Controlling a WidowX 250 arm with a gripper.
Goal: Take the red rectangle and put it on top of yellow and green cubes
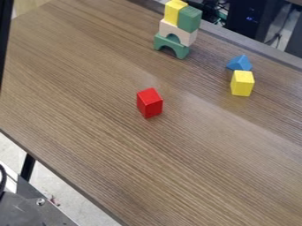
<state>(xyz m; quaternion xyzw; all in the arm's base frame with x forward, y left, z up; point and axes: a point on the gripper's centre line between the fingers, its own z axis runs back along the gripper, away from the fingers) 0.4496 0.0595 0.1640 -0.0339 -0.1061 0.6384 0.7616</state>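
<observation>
Soft, fairly bright light covers the brown wood-grain counter (88,88), with a pale, hazy sheen across its right half. The upright yellow block (242,84) catches more light on top than on its front. Shadows at the blocks' bases are faint and soft-edged. Past the far edge, the black equipment (240,11) sits in dimness, broken by small blue glows (251,19).

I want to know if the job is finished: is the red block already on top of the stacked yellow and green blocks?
No, the red block stands directly on the table.
</observation>
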